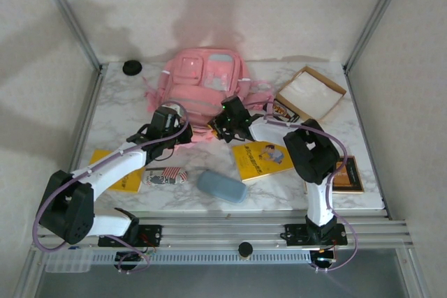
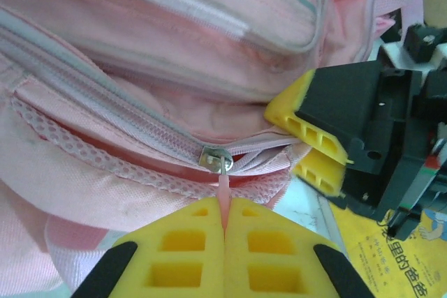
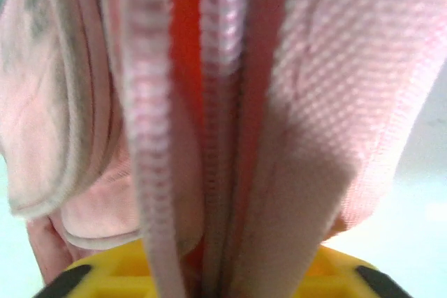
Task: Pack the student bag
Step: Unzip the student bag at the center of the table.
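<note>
On the table (image 1: 126, 113), pink student bag (image 1: 202, 78), grey-blue panels, front pockets

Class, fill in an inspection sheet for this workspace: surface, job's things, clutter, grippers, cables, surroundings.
Surface: marble table, items spread across it.
Job's things: student bag at far centre, zip open beside the slider.
Clutter: cardboard box, yellow book, second yellow book, brown book, blue-grey case, patterned pouch, black disc.
Grippers: left gripper shut on zip pull; right gripper closing on the bag's edge.
Cables: purple cables along both arms.
Surroundings: white walls, metal frame posts.
</note>
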